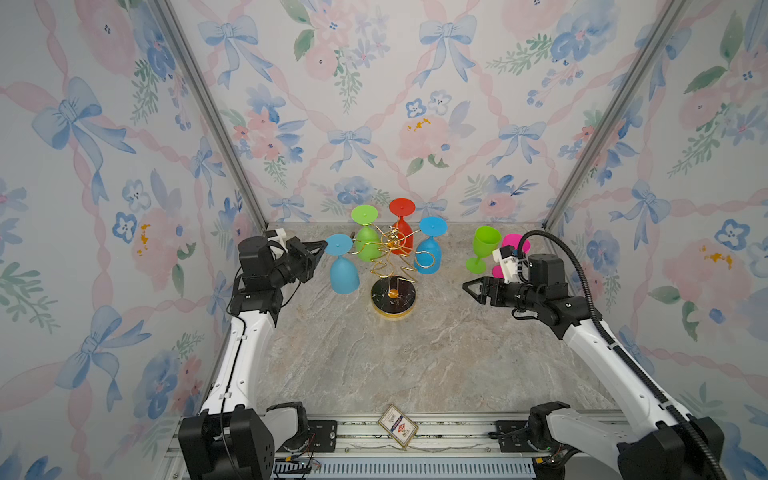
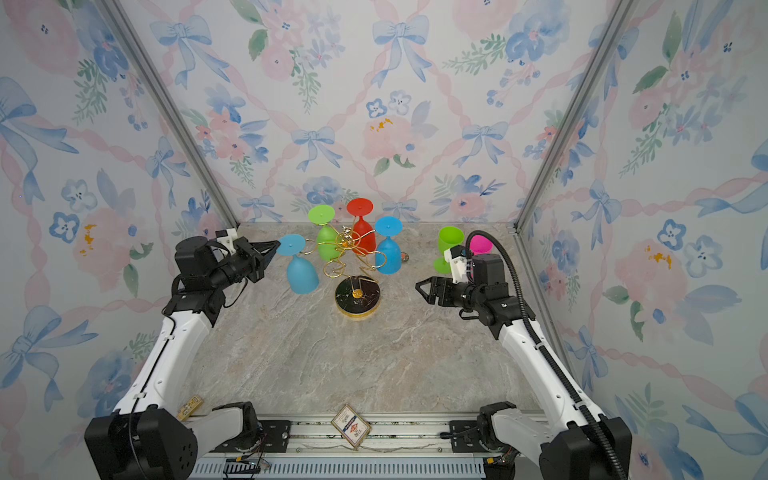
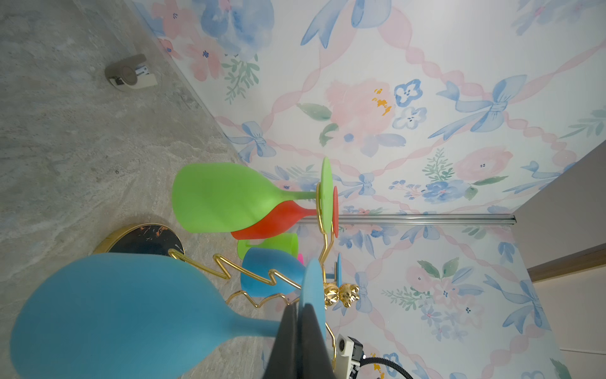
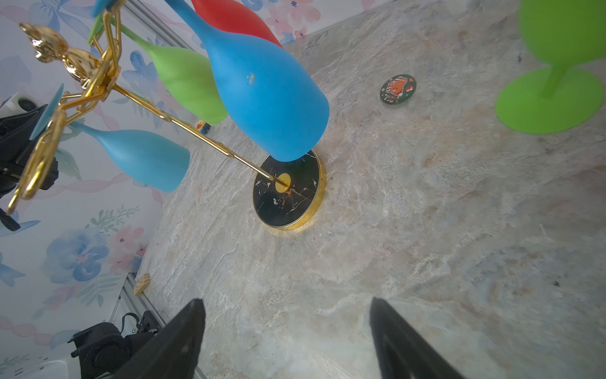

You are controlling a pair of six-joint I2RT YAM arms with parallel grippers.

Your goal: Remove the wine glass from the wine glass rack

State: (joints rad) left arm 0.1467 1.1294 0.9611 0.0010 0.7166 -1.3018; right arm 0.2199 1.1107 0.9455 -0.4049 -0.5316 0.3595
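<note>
The gold wine glass rack (image 1: pixel 393 301) (image 2: pixel 357 297) stands mid-table on its round black base. Several wine glasses hang upside down from its arms: green, red and blue; another blue one (image 1: pixel 344 274) (image 3: pixel 114 311), on the left, is already off its arm. My left gripper (image 1: pixel 323 246) (image 3: pixel 299 305) is shut on the rim of the left blue glass's foot, which runs edge-on between the fingers. My right gripper (image 1: pixel 465 286) (image 4: pixel 288 305) hovers open and empty over the table, right of the rack's base (image 4: pixel 288 193).
A green glass (image 1: pixel 484 245) and a pink glass (image 1: pixel 513 243) stand upright at the back right, behind my right wrist. A round badge (image 4: pixel 397 89) and a tape dispenser (image 3: pixel 129 73) lie near the back wall. A card box (image 1: pixel 397 426) sits on the front rail.
</note>
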